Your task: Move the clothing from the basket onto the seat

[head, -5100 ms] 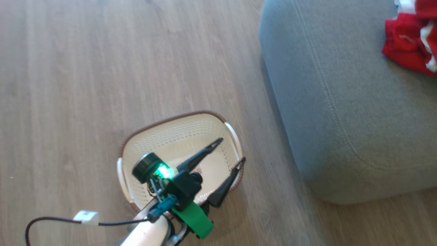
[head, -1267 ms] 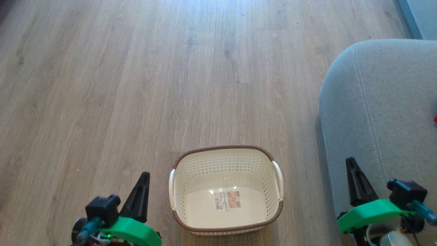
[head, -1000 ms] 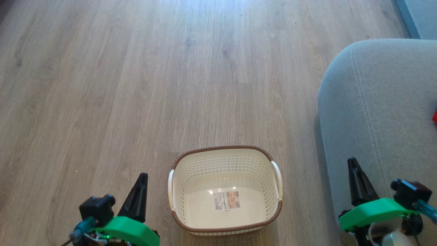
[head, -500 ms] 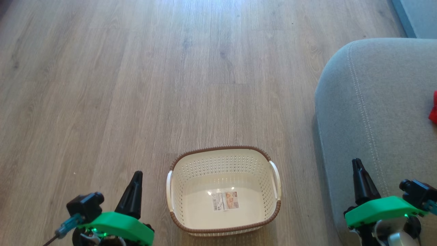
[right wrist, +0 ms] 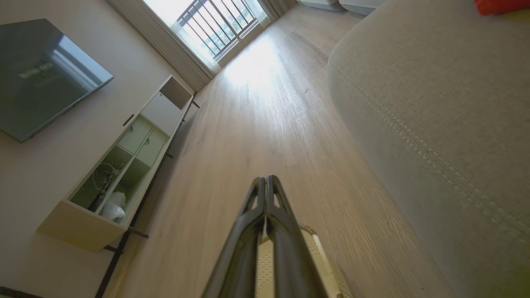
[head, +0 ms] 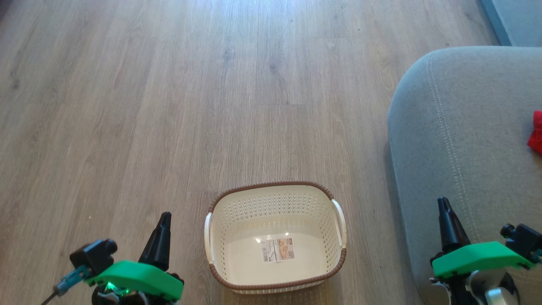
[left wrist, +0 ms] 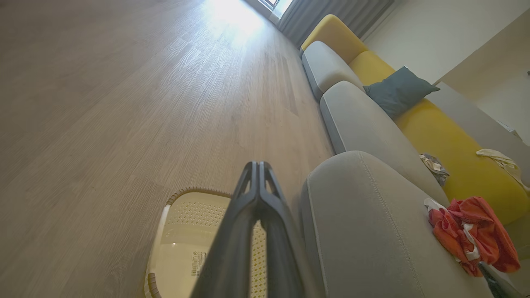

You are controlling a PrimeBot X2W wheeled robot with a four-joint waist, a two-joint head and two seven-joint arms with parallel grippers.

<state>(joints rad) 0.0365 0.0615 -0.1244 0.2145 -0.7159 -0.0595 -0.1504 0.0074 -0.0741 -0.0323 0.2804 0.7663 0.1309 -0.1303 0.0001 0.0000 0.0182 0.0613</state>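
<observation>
The cream basket (head: 336,218) with its brown rim stands on the wooden floor, holding nothing but a label sticker on its bottom. Red clothing (left wrist: 472,234) with white trim lies bunched on the grey-green seat (head: 465,127); a red edge of the clothing (head: 536,137) peeks in at the head view's right side. My left gripper (head: 165,216) hangs shut and holding nothing, left of the basket. Over the seat's front corner, my right gripper (head: 442,201) is shut too, with nothing in it. Both wrist views show the fingers pressed together, the left gripper (left wrist: 257,165) and the right gripper (right wrist: 265,180).
A long sofa with yellow backs, grey seat cushions (left wrist: 360,120) and a dark teal pillow (left wrist: 397,89) runs along the wall. Pale cloths (left wrist: 499,159) lie on it. A low white cabinet (right wrist: 120,165) and a wall screen (right wrist: 41,74) stand opposite. Wooden floor (head: 169,106) spreads around the basket.
The head camera has drifted slightly right over the last second, bringing more red clothing into view. Both grippers have moved a little apart in the picture. Five seconds ago the left gripper stood open over the basket.
</observation>
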